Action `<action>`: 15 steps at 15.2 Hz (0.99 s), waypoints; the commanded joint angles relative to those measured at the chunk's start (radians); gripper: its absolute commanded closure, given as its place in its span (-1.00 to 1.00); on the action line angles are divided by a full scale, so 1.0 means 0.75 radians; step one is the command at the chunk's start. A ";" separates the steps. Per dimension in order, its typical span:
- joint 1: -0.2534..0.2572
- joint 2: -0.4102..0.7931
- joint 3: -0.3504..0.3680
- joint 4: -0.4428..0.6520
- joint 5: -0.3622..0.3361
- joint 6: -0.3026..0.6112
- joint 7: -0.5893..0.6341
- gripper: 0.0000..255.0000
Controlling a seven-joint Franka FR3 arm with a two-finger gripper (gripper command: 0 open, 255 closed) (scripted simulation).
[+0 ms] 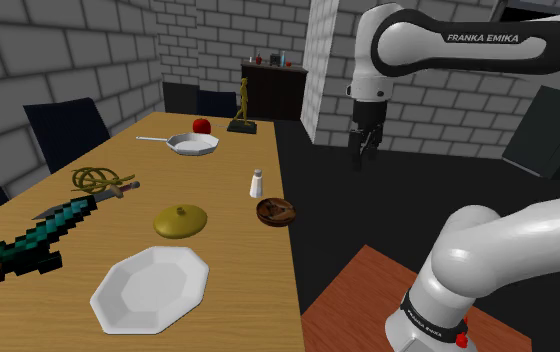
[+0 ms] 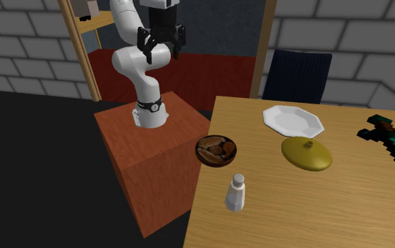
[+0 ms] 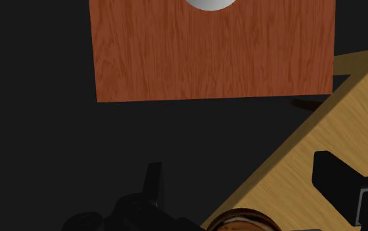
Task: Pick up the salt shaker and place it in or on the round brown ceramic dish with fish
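Note:
The salt shaker is white with a grey cap and stands upright near the table's edge. The same salt shaker is a short way from the round brown dish, which holds brown pieces. That dish sits at the table's very edge, closer to the stand than the shaker. My gripper hangs open high in the air, off the table on the shoulder view's right, holding nothing. In the wrist view my gripper has its fingers wide apart, with the dish's rim just below them.
On the wooden table lie a white plate, a yellow lid, a pan with a red fruit, a rope coil and a pixelated sword. The reddish wooden stand adjoins the table.

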 commanded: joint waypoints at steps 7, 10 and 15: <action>0.006 0.295 -0.011 0.094 0.007 0.215 0.000 -1.00; 0.009 0.447 -0.016 0.165 0.013 0.303 -0.002 -1.00; 0.014 0.703 -0.023 0.317 0.026 0.418 -0.009 -1.00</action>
